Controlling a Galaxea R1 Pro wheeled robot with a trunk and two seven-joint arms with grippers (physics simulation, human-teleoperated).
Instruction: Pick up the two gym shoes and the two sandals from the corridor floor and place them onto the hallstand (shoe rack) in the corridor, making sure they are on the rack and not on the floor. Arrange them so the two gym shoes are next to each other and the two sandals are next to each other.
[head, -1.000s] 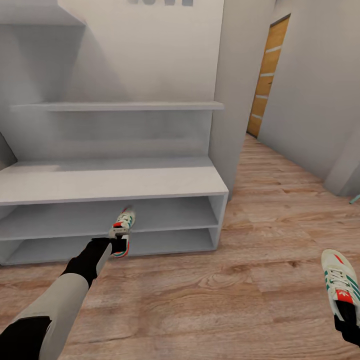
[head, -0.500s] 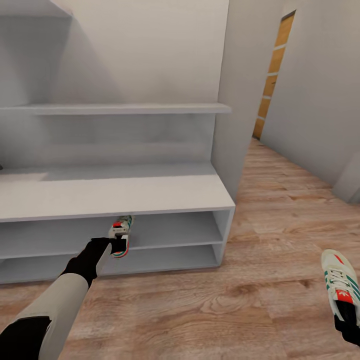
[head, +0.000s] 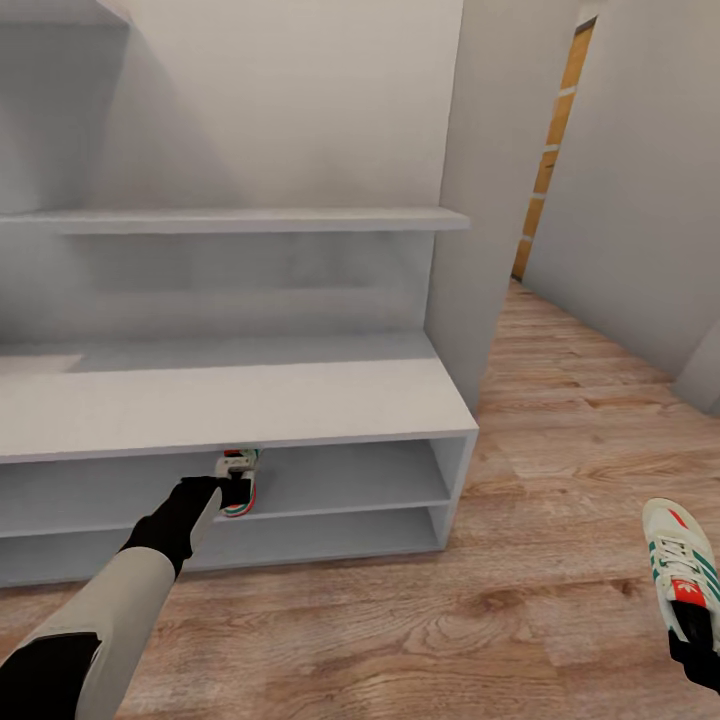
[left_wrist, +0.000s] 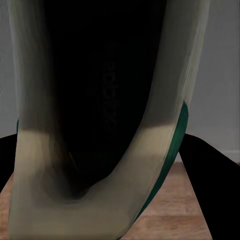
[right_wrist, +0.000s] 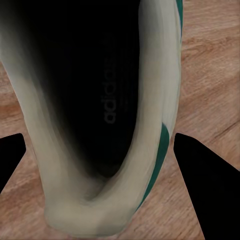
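Closer now than a second ago, the shoe rack (head: 240, 400) looms larger as the robot rolls toward it. Its left gripper (head: 232, 492) holds one sneaker (head: 239, 478) by the heel, toe tucked beneath the bench top at the upper low shelf. Its right gripper (head: 695, 640) holds the other sneaker (head: 680, 570) above the floor (head: 560, 480). Setting down looks near.

Gym shoe (right_wrist: 150, 125) interior, close-up, over wood floor (right_wrist: 210, 60).

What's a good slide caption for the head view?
Left gripper holds one gym shoe at the hallstand's upper open shelf; right gripper holds the other gym shoe above the corridor floor.
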